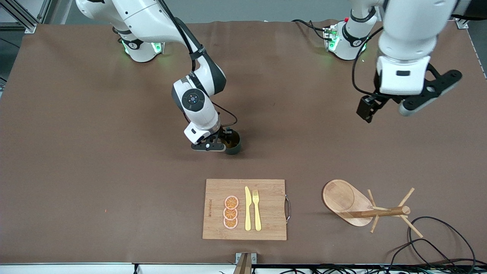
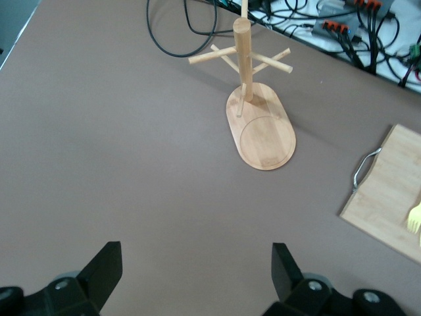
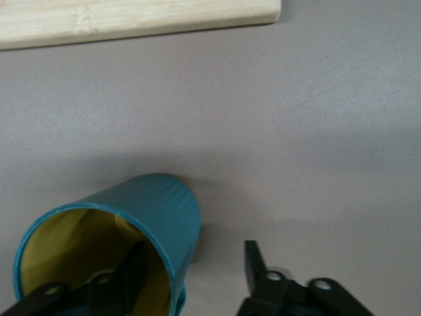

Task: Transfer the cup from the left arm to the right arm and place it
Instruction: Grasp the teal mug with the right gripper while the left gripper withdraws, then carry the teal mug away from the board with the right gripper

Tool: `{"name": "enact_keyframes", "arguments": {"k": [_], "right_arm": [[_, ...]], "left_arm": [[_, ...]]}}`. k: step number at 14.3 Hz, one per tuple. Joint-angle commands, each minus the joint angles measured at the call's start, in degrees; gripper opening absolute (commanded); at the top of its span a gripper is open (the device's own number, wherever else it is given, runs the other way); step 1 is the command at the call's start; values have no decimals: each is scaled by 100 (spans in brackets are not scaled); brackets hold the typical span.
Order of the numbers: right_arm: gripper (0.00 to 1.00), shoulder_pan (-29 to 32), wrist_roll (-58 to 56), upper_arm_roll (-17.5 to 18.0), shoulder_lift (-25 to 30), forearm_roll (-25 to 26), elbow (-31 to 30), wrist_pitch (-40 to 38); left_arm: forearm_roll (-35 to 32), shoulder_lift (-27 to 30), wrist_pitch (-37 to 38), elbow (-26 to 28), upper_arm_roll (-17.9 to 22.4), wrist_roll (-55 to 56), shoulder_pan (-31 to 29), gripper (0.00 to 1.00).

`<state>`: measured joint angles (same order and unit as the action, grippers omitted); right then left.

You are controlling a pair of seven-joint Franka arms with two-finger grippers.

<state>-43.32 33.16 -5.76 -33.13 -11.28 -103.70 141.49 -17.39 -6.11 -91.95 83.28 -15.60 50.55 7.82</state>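
While one cup [image 1: 233,144] stands, three orange slices [image 1: 231,212] lie.

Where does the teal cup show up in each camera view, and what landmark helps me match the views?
Front view: the cup stands on the table mid-picture at the right gripper, farther from the camera than the cutting board.
Left wrist view: not in it.
Right wrist view: low in the frame, one finger inside its rim.
Shared landmark: the cutting board.
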Motion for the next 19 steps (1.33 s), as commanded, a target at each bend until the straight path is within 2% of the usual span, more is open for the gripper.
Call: {"name": "enact_keyframes", "arguments": {"k": [1, 2, 5, 8, 13, 16, 19], "right_arm": [[11, -97, -316, -65, -79, -94, 139, -16], [3, -97, -754, -65, -70, -94, 139, -33], [1, -1, -1915, -92, -53, -85, 148, -60], [1, 315, -3075, -109, 166, -85, 139, -391], [1, 1324, -5447, -127, 860, -41, -97, -1465], [1, 2036, -6801, -136, 1142, 274, -396, -1659], [1, 2748, -8189, -136, 1309, 485, -643, -1642]], "left_arm": [[393, 84, -7, -84, -39, -738, -447, 100], [577, 93, 2, -93, -39, -1018, -631, 100], [1061, 189, -7, -93, -39, -1958, -1141, 100], [1194, 321, 11, -76, -22, -2514, -1371, 100], [1273, 426, 291, -76, 188, -4121, -1389, 100], [1826, 453, 608, -58, 461, -4518, -1467, 100], [1731, 453, 740, -67, 427, -4765, -1468, 100]]}}
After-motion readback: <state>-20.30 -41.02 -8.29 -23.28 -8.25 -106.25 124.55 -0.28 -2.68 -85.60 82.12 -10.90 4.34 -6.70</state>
